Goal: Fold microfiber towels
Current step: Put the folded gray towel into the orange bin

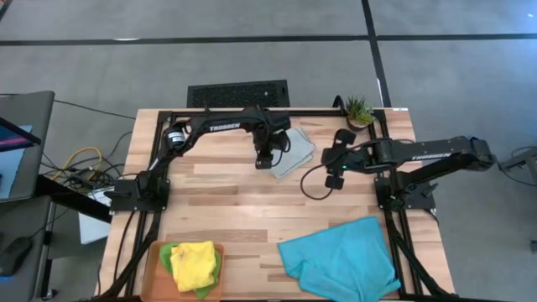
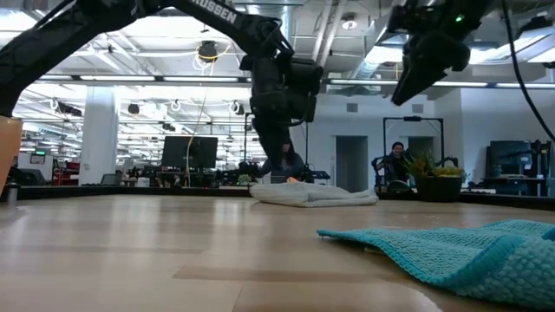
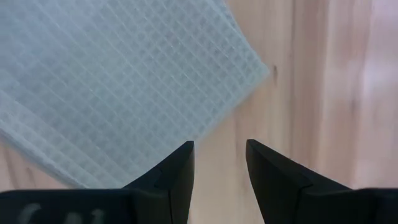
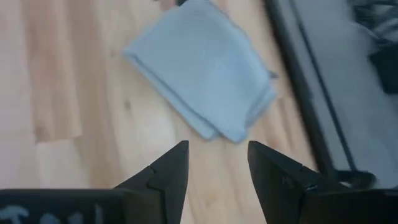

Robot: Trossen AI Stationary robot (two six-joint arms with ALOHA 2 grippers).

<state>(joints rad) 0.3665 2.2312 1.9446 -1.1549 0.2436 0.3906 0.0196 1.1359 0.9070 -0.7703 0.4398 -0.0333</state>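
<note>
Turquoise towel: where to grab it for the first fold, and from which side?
Judging by its pose, take the turquoise towel at the corner pointing toward the table's centre, coming from above with the right hand. The towel lies spread and rumpled, and that corner lies free on bare wood.

Green towel point(image 1: 169, 254) mostly hidden under yellow towel point(image 1: 194, 263).

A small potted plant point(image 1: 358, 110) stands at the far right corner of the wooden table point(image 1: 235, 205). An orange tray point(image 1: 156, 267) sits at the table's near left corner. Behind the table, what seems a seated person point(image 2: 396, 161) shows.
</note>
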